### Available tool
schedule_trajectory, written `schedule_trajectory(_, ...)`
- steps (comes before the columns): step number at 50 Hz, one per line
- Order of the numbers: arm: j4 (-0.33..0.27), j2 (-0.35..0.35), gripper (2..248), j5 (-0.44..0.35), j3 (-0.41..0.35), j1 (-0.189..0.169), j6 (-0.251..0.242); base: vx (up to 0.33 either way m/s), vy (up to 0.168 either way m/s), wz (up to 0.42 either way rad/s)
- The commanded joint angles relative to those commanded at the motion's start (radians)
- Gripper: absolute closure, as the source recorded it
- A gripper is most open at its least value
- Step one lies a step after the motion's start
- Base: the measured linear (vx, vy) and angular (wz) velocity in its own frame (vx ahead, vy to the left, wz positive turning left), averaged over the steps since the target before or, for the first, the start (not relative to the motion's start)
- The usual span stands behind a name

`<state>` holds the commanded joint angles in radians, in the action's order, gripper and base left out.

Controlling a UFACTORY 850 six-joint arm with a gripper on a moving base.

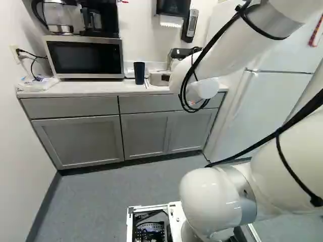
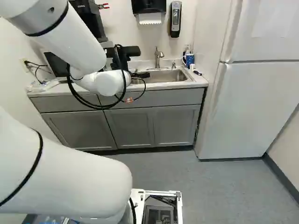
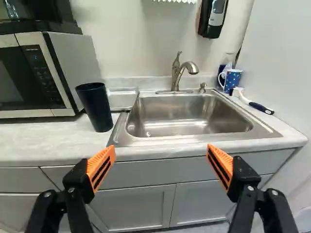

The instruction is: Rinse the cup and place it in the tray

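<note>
A dark navy cup (image 3: 95,107) stands upright on the counter between the microwave and the sink; it also shows in the left base view as a dark cup (image 1: 139,73). Behind and beside it, at the sink's edge, lies a shallow metallic tray (image 3: 122,99). The black gripper (image 2: 128,51) is partly visible past the wrist in the right base view. In the wrist view the gripper (image 3: 161,151) stands wide open, its orange pads apart with nothing between them, in front of the counter's edge. The cup is ahead of one finger, apart from it.
The sink (image 3: 189,116) with its faucet (image 3: 180,73) lies ahead of the gripper. Beyond one side of it are a spotted mug (image 3: 232,80) and a brush (image 3: 255,104). A microwave (image 1: 85,57) stands beside the cup. A white refrigerator (image 2: 252,102) stands beside the counter.
</note>
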<state>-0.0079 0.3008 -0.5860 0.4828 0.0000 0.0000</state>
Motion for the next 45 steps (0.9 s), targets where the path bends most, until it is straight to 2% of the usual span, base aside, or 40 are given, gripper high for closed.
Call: schedule_trajectory(45,0.0,-0.045,3,0.0,0.136,0.0,0.0,0.0,0.0,0.0)
